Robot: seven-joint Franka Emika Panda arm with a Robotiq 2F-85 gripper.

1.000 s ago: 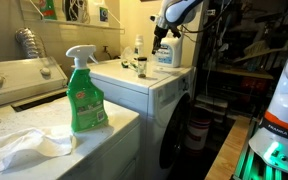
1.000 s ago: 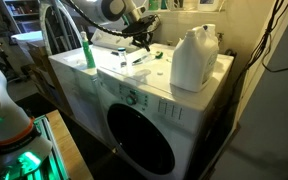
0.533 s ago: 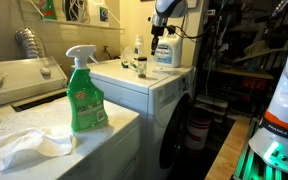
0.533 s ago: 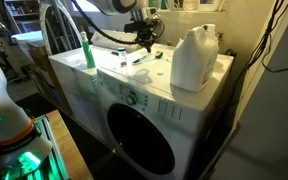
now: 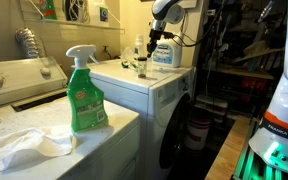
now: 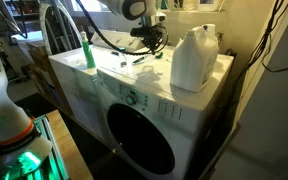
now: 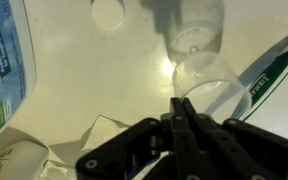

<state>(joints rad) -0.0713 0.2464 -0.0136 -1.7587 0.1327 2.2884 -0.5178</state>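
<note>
My gripper (image 7: pixel 181 104) is shut, its two fingers pressed together with the rim of a clear plastic cup between them. In the wrist view its tips grip the rim of the clear plastic cup (image 7: pixel 212 88), held above the white washer top (image 7: pixel 74 70). A green and white tube (image 7: pixel 272 72) lies beside the cup. A small white round lid (image 7: pixel 108 12) lies farther off. In both exterior views the gripper (image 5: pixel 160 37) (image 6: pixel 154 34) hovers above the small items on the washer top, next to the white detergent jug (image 6: pixel 194 58) (image 5: pixel 165 54).
A small clear jar with a dark lid stands near one corner of the washer (image 6: pixel 134 120). A green spray bottle (image 5: pixel 85 95) and a white cloth (image 5: pixel 24 145) sit on the nearer machine. A shelf and wall lie behind; cables hang by the wall.
The gripper has shifted sideways over the washer top toward the detergent jug and come down slightly. The items on the washer have not moved.
</note>
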